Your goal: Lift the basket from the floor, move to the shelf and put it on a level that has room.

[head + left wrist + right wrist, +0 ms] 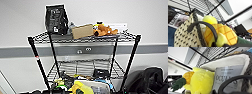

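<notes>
The basket [93, 87] hangs low in the head view, just in front of the shelf [83, 38], with a yellow plush and a pale liner showing in it. Its cream woven side [184, 36] and a dark arched handle [205, 25] loom close in the left wrist view, and the handle runs down into my left gripper [213, 44]. The other handle [230, 81] curves into my right gripper [216, 92], beside the liner rim [224, 60] and a grey printed box [228, 78]. The level [80, 67], second from the top, is mostly bare wire grid behind the basket.
The top tier carries a black bag [56, 18], a brown carton box [82, 31] and an orange plush [104, 30]. A small black item [101, 73] sits on the second tier's right side. Clutter [62, 81] lies lower left. A black bulky object [150, 80] stands at the right.
</notes>
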You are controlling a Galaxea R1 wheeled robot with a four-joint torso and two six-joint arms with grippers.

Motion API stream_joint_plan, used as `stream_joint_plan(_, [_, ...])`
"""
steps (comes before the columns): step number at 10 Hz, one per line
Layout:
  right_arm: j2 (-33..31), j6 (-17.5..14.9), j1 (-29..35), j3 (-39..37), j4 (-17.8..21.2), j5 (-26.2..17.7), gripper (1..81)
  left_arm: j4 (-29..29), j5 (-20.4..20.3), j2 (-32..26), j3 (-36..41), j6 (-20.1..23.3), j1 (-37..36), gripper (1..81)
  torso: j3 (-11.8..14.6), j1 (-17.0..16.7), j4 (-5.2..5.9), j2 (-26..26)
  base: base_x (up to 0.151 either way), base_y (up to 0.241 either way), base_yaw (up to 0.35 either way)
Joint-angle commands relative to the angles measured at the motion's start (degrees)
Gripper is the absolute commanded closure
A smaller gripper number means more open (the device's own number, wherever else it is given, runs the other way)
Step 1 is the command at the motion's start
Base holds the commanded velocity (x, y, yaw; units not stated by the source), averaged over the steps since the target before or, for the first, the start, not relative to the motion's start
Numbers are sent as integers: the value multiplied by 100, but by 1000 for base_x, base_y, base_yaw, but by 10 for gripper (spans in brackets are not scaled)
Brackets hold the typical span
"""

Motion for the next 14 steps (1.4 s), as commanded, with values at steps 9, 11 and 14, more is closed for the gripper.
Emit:
stream_joint_plan(9, [-689,-41,2278,1302,1075,-459,811,-171,-6,-500,1043,-742,-1908,811,0,0,0,0,0,0,0])
stream_joint_plan(11, [-769,-41,2602,1416,1260,-573,811,-171,47,-606,1184,-936,-2286,811,0,0,0,0,0,0,0])
stream_joint_plan(14, [-760,-32,3112,1399,1541,-731,811,-171,74,-685,1228,-1129,-2638,811,0,0,0,0,0,0,0])
